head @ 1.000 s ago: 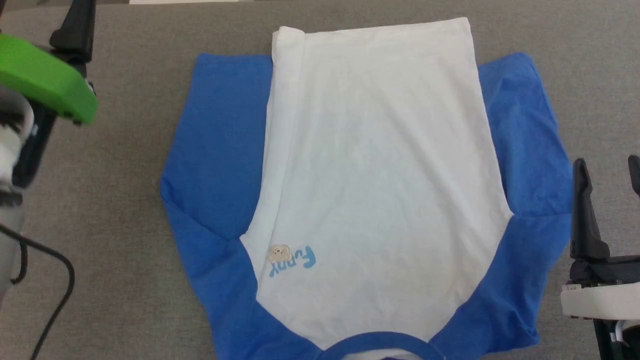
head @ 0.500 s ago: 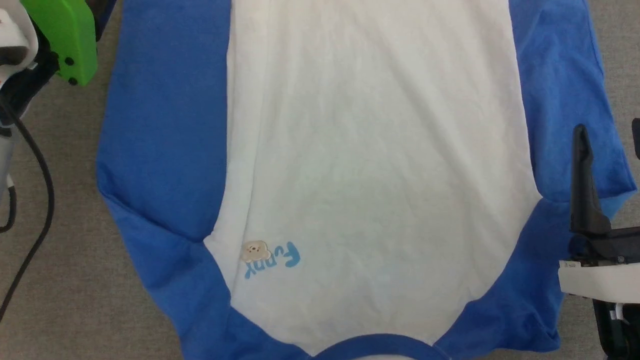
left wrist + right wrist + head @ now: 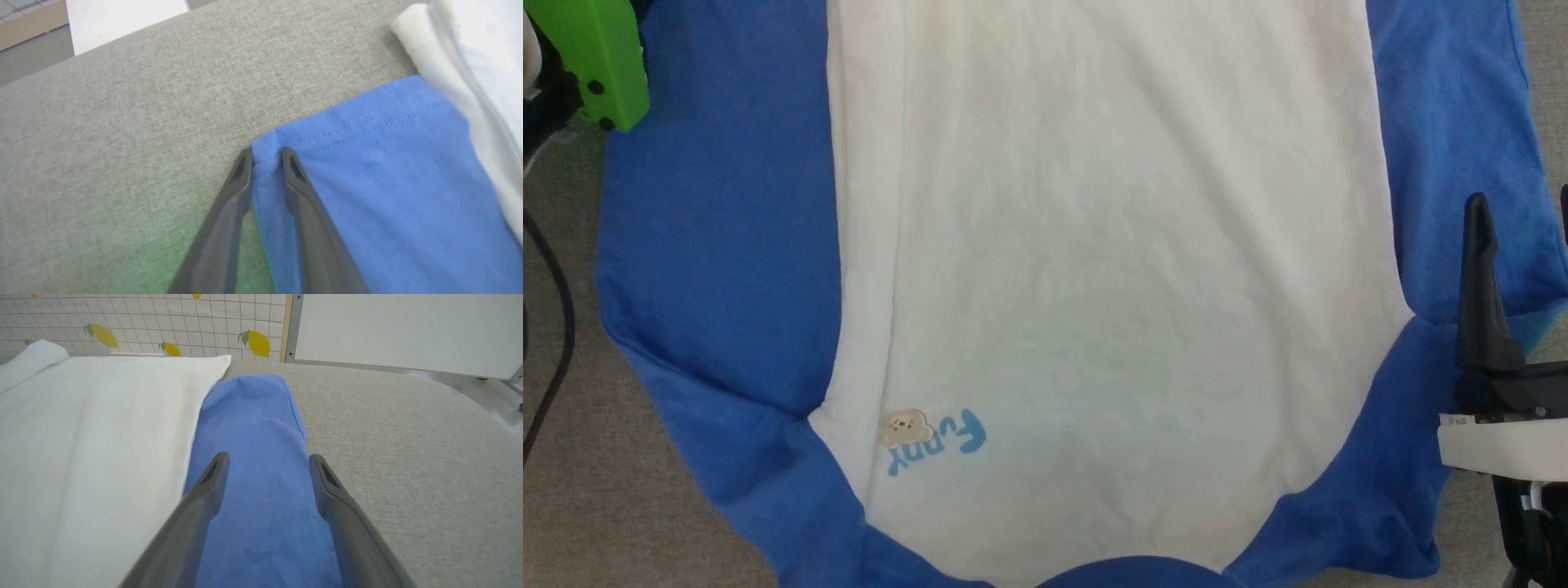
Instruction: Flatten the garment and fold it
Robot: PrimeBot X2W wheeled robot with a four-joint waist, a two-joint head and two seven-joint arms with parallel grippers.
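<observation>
The garment lies flat on the grey table, white body in the middle and a blue sleeve on each side, with small blue lettering near its lower left. In the left wrist view my left gripper is closing on the hemmed corner of the blue sleeve, the fabric bunched between the narrow jaws. The left arm's green housing shows at the head view's top left. My right gripper stands open just above the other blue sleeve; one dark finger rises at the right.
The grey cloth-covered table extends past the sleeve to its far edge. A black cable hangs at the left. Behind the table stand a lemon-patterned grid wall and a white panel.
The head camera has moved in, so the garment looks bigger and shifted. My left gripper is closing on the sleeve corner. The right gripper stays open.
</observation>
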